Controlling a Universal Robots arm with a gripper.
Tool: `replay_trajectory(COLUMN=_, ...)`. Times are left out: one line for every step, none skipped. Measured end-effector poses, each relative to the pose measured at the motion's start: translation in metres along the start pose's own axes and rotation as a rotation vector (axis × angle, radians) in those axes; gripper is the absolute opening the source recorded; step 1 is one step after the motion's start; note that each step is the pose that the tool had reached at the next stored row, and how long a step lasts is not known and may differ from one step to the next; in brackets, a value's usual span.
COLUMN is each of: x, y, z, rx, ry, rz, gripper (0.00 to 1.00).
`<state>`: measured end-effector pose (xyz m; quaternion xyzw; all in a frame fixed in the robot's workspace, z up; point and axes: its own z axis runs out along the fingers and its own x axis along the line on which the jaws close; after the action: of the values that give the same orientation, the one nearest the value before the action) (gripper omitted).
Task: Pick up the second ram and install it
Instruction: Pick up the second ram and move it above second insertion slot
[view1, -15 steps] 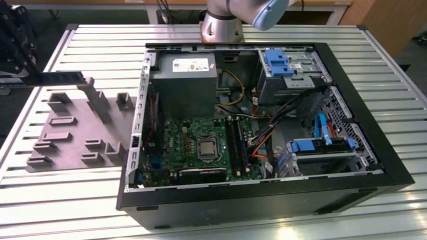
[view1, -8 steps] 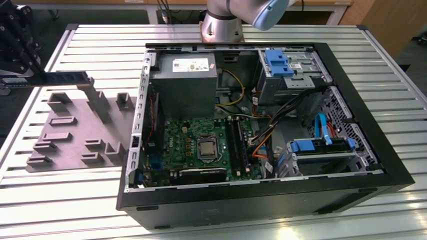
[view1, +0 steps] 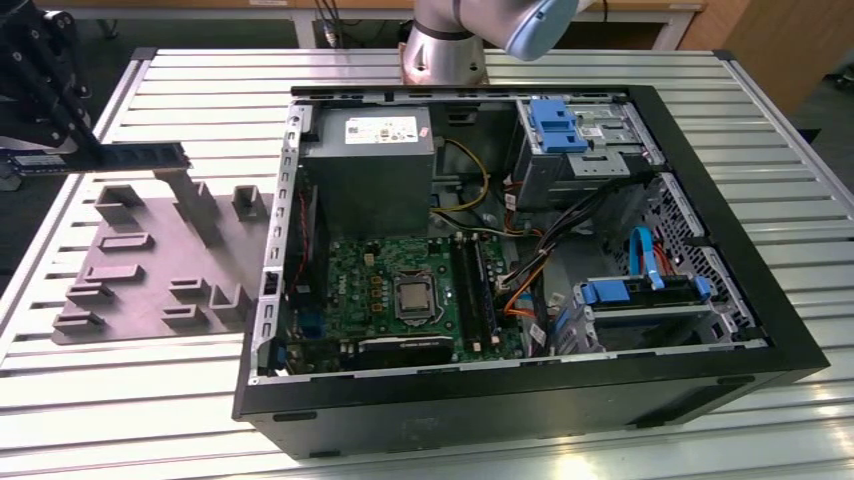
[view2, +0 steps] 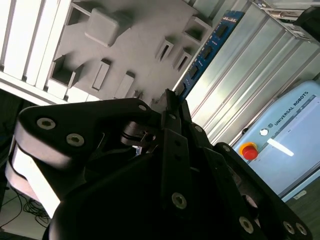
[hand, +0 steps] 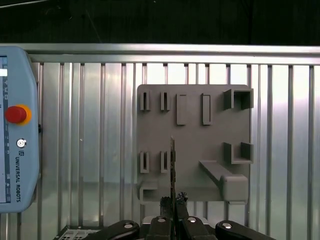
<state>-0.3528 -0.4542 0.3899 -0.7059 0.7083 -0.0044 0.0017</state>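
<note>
Your tool (hand: 173, 201) is clamped on the second ram (view1: 147, 155), above the gray holder (view1: 147, 250) at the exterior view's left, well apart from the motherboard (view1: 387, 290). Carry it level, clear of the case (view1: 534, 400) wall.

Silver-grey arm (view1: 441, 55) with pale-blue cap (view1: 541, 25); black, screw-studded gripper (hand: 173, 200).

The table (view1: 134, 400) is formed of ribbed bare metal with a bright sheen, while the computer case (view1: 534, 410) is coated matt black. The grey holder plate (view1: 147, 250) is seen as smooth matt plastic, the second ram (view1: 140, 154) as blue-green circuit board, the gripper (hand: 173, 199) as matt black.
</note>
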Motion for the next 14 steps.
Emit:
replay_trajectory(x=0.0000, y=-0.0010, z=0.0000, rx=0.0000, ry=0.0000, rz=0.000, gripper=0.14)
replay_trajectory(x=0.0000, y=-0.0020, z=0.0000, rx=0.0000, ry=0.0000, rz=0.000, gripper=0.14)
replay_trajectory(x=0.0000, y=-0.0031, z=0.0000, rx=0.0000, ry=0.0001, rz=0.000, gripper=0.14)
replay_trajectory(x=0.0000, y=-0.0041, z=0.0000, rx=0.0000, ry=0.0000, rz=0.000, gripper=0.14)
replay_trajectory(x=0.0000, y=-0.0051, z=0.0001, rx=0.0000, ry=0.0000, rz=0.000, gripper=0.14)
replay_trajectory(x=0.0000, y=-0.0065, z=0.0001, rx=0.0000, ry=0.0000, rz=0.000, gripper=0.14)
replay_trajectory(x=0.0000, y=-0.0078, z=0.0001, rx=0.0000, ry=0.0000, rz=0.000, gripper=0.14)
replay_trajectory(x=0.0000, y=-0.0091, z=0.0001, rx=0.0000, ry=0.0000, rz=0.000, gripper=0.14)
replay_trajectory(x=0.0000, y=-0.0104, z=0.0001, rx=0.0001, ry=0.0000, rz=0.000, gripper=0.14)
replay_trajectory(x=0.0000, y=-0.0116, z=0.0001, rx=0.0001, ry=0.0000, rz=0.000, gripper=0.14)
replay_trajectory(x=0.0000, y=-0.0127, z=0.0001, rx=0.0000, ry=0.0000, rz=0.000, gripper=0.14)
replay_trajectory(x=0.0000, y=-0.0137, z=0.0001, rx=0.0000, ry=0.0000, rz=0.000, gripper=0.14)
replay_trajectory(x=0.0000, y=-0.0148, z=0.0002, rx=0.0000, ry=0.0000, rz=0.000, gripper=0.14)
replay_trajectory(x=0.0000, y=-0.0160, z=0.0001, rx=0.0000, ry=0.0000, rz=0.000, gripper=0.14)
